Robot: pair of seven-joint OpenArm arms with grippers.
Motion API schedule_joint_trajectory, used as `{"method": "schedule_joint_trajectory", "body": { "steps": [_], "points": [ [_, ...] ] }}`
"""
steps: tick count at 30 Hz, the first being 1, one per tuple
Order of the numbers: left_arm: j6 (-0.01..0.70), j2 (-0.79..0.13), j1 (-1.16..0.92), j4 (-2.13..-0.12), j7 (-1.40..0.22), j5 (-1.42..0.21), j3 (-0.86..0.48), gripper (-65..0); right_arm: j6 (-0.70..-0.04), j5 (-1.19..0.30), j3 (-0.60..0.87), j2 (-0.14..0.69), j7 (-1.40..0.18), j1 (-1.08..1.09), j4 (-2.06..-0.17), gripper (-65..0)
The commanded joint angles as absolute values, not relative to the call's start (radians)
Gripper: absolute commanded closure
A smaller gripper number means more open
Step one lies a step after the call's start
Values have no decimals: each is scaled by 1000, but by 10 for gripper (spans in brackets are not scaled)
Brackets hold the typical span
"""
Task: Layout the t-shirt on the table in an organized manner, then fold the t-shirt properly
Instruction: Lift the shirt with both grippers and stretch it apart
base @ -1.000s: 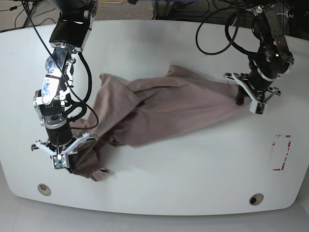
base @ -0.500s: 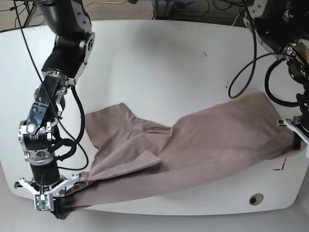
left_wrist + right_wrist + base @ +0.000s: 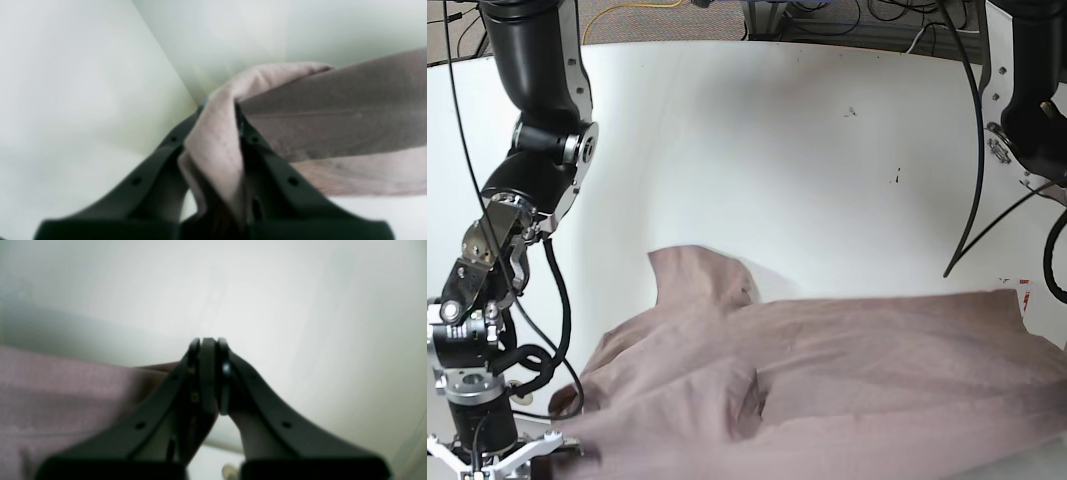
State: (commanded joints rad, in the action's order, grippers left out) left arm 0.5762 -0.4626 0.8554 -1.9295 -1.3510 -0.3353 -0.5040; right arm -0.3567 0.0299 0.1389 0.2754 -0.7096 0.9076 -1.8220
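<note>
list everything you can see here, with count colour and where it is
t-shirt: one, dusty mauve, stretched across the near part of the table, one corner folded up
table: one, glossy white, under everything, a few dark specks
red tape: one mark, red, at the table's right edge beside the shirt
cables: several, black, hanging along the arms and behind the table
left tool: one, black, shut on a bunch of shirt fabric
right tool: one, black, tips together, shirt edge beside it; a grip on cloth cannot be told
</note>
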Motion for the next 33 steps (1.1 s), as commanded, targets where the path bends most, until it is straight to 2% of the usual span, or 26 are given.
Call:
{"method": "schedule_joint_trajectory", "body": {
  "steps": [6, 14, 21, 24, 28, 33],
  "points": [
    [576, -473, 977, -1926, -1353, -332, -476, -4, -357, 30, 85, 303, -710, 1024, -1804, 0],
    [576, -478, 963, -1928, -1353, -335, -450, -4, -358, 25, 51, 346, -725, 1035, -1808, 0],
    [578, -466, 763, -1936, -1353, -340, -476, 0, -358, 24, 56, 383, -728, 835, -1893, 0],
    [578, -417, 661, -1940, -1353, -360, -533, 0, -358, 22, 91, 387, -728, 708, -1948, 0],
    [578, -401, 527, -1956, -1351, -424, -601, 0, -358, 22, 157, 374, -728, 529, -2006, 0],
    [578, -397, 346, -1956, -1348, -507, -647, 0, -374, 22, 219, 308, -728, 325, -2028, 0]
  ]
}}
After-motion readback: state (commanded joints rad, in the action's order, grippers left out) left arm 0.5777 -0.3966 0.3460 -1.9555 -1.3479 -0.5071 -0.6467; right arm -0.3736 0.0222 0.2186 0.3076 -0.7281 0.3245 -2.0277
